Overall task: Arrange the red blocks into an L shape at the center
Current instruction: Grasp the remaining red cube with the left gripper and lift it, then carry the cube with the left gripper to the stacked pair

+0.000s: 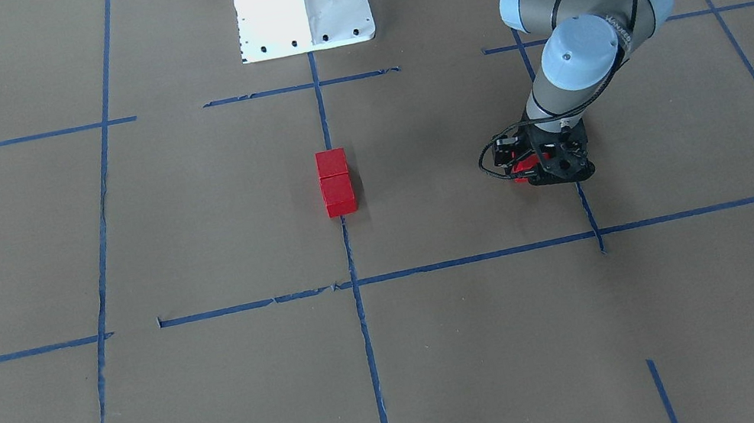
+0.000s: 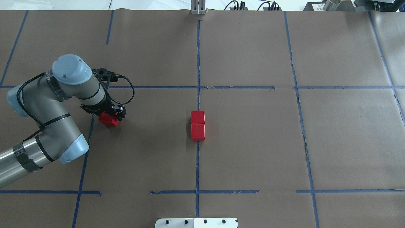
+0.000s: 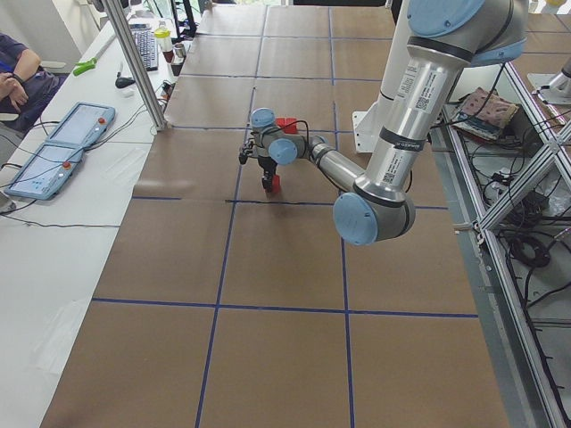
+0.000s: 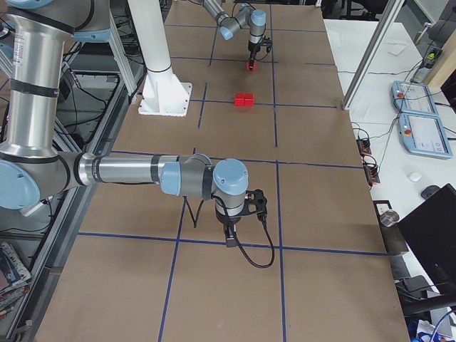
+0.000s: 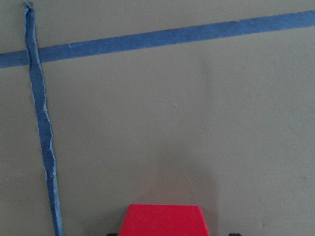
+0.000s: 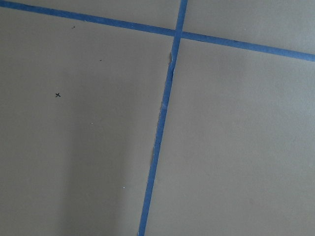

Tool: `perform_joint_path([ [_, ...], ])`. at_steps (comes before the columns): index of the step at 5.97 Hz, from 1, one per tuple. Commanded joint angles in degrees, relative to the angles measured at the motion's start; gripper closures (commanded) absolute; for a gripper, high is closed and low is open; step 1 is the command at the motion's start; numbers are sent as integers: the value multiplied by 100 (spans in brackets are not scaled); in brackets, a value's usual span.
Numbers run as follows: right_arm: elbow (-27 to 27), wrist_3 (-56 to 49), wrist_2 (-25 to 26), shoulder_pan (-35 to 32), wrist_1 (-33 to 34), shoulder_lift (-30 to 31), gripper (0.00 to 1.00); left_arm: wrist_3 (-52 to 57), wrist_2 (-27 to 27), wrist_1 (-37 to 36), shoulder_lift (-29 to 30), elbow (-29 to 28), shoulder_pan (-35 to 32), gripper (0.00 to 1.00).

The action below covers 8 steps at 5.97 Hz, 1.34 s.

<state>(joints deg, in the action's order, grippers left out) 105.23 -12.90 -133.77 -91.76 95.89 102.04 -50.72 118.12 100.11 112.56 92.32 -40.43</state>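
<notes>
Two red blocks (image 2: 197, 117) (image 2: 197, 132) lie touching in a straight row on the blue tape line of the center square (image 2: 240, 142); in the front view they are the far block (image 1: 331, 163) and the near block (image 1: 338, 196). My left gripper (image 2: 109, 119) is at the center square's left border, low over the paper and closing on the third red block (image 2: 107, 121). This block fills the bottom edge of the left wrist view (image 5: 162, 221). My right gripper (image 4: 229, 239) shows only in the exterior right view, far from the blocks; I cannot tell if it is open or shut.
The white robot base (image 1: 301, 0) stands at the table's robot side. Blue tape lines (image 6: 162, 123) divide the brown paper into squares. Operator pendants (image 3: 53, 152) and a person (image 3: 18, 71) are on the side bench beyond the table.
</notes>
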Motion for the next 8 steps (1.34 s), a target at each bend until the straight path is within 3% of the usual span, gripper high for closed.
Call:
perform_joint_path([
  [1, 6, 7, 0, 0, -9, 0, 0, -17, 9, -26, 63, 40, 0, 78],
  [2, 6, 7, 0, 0, -9, 0, 0, -156, 9, -140, 203, 102, -35, 94],
  [4, 15, 6, -9, 0, -9, 0, 0, -2122, -17, -465, 652, 346, -44, 94],
  [8, 15, -2, 0, 0, -9, 0, 0, -8833, -279, -483, 1187, 446, 463, 92],
])
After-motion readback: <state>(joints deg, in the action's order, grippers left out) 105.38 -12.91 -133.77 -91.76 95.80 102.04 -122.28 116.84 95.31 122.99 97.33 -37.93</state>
